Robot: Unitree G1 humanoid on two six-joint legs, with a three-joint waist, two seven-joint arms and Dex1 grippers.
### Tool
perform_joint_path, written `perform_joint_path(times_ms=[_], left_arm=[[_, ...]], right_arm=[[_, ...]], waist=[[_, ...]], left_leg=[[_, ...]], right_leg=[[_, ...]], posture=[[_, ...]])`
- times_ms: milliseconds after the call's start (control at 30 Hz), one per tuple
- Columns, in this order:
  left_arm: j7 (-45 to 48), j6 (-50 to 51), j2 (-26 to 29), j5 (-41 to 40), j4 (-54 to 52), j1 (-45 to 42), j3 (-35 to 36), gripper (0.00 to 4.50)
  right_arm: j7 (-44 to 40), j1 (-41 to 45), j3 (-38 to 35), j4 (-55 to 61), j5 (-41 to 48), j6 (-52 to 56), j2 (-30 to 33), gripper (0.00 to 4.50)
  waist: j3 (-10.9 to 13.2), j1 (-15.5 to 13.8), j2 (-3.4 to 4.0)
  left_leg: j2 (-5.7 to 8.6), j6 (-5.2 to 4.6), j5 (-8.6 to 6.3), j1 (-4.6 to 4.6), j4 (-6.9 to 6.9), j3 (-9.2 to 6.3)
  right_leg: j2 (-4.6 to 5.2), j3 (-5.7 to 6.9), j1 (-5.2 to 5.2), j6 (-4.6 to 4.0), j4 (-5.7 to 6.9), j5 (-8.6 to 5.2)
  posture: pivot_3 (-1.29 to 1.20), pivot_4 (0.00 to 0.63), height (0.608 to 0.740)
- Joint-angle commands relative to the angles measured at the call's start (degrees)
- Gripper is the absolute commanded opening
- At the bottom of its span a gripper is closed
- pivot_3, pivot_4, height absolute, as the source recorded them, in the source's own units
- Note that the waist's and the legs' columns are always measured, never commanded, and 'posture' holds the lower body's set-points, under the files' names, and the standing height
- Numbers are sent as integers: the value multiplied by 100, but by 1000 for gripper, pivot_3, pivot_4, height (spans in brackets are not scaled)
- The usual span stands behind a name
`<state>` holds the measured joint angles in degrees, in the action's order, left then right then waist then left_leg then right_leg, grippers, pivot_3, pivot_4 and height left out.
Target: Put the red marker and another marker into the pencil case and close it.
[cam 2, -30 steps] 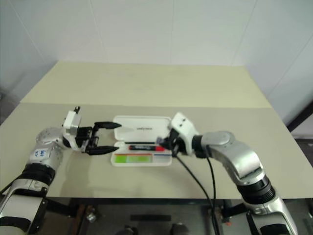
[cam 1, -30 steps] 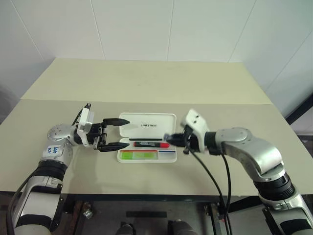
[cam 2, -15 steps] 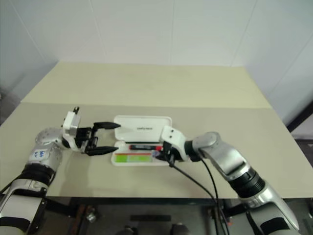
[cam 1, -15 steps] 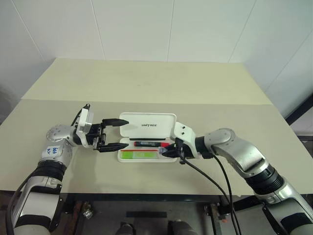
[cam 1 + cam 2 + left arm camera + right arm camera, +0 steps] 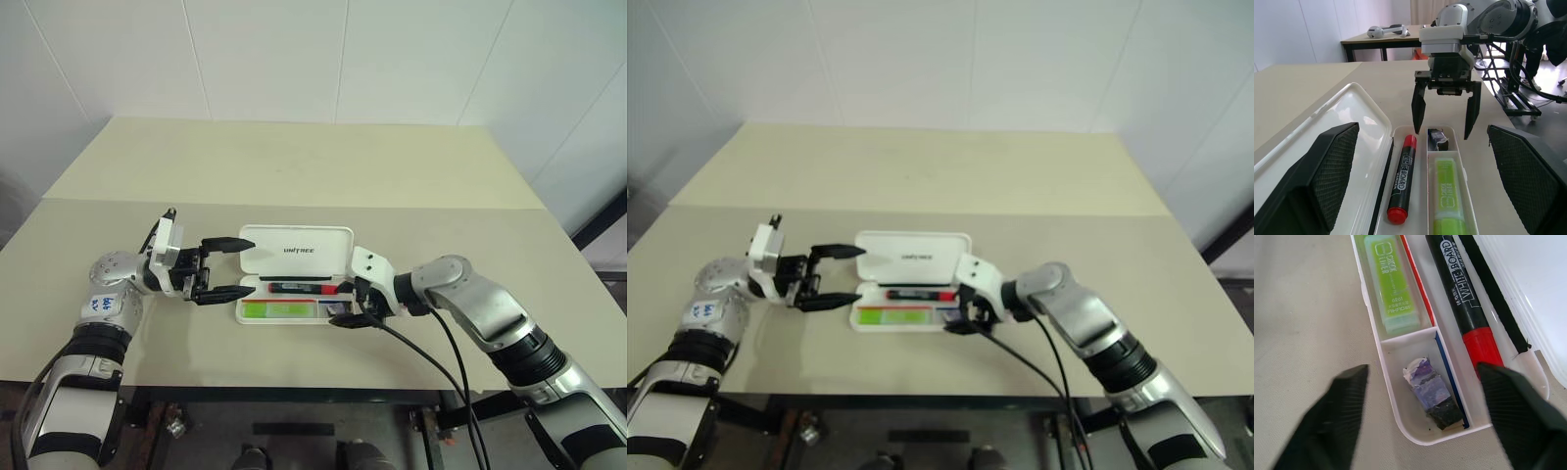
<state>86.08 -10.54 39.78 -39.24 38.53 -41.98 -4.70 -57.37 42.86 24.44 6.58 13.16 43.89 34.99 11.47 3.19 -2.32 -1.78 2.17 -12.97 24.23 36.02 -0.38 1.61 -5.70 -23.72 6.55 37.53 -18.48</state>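
Pencil case (image 5: 297, 257) lay open, red marker (image 5: 1401, 175) and highlighter (image 5: 1449, 193) inside; both hands (image 5: 227, 266) (image 5: 1445, 115) gaped wide, empty.

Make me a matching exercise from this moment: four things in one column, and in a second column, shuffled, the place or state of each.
Things:
1. red marker
2. light-green highlighter
3. pencil case
4. right gripper

Places or states:
A. open, with its lid raised
B. in the case's long compartment next to the lid
C. fingers spread, over the case's end with the small dark object
D. in the narrower compartment on the side away from the lid

Pairs: 1-B, 2-D, 3-A, 4-C
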Motion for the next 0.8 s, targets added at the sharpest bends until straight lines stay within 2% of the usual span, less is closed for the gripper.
perform_joint_path(times_ms=[33,167,267,467,567,667,800], left_arm=[[642,-35,-9,-45,-166,-24,132,4500],[532,-294,-191,342,152,-241,306,4500],[278,-462,-321,605,463,-504,454,4500],[-89,-226,-421,1120,1071,-1050,580,4500],[-117,-127,-519,1281,1508,-1390,684,4500],[-37,17,-602,1364,1905,-1673,823,3873],[52,30,-703,1532,2279,-2012,916,2580]], right_arm=[[-66,98,-203,289,45,23,49,4461],[-68,58,-465,617,228,181,137,4461],[-64,-263,-1093,1119,628,-225,69,4461],[38,-907,-2159,1691,1324,-844,-82,4461],[199,-1081,-2361,1676,1287,-968,-16,4461],[321,-1201,-2480,1657,1219,-1083,65,4500],[395,-1348,-2709,1751,1373,-1129,145,4500]], waist=[[0,-1,0],[0,-13,0],[0,-30,0],[0,-52,-1],[1,-52,-2],[1,-46,-2],[1,-38,-2]], left_leg=[[0,0,0,0,0,0],[0,0,0,0,2,0],[6,0,0,1,3,-1],[9,2,-1,1,2,1],[11,2,-1,-1,7,1],[10,2,-1,-1,9,1],[10,2,-1,0,4,2]], right_leg=[[0,0,0,0,0,0],[1,0,0,0,1,0],[-1,1,1,0,1,0],[-8,2,4,2,-4,1],[-9,2,7,4,-1,2],[-11,1,7,6,0,3],[-13,0,5,6,-1,3]], posture=[[0,150,740],[0,150,740],[0,150,740],[0,150,740],[0,150,740],[0,150,740],[0,150,740]])
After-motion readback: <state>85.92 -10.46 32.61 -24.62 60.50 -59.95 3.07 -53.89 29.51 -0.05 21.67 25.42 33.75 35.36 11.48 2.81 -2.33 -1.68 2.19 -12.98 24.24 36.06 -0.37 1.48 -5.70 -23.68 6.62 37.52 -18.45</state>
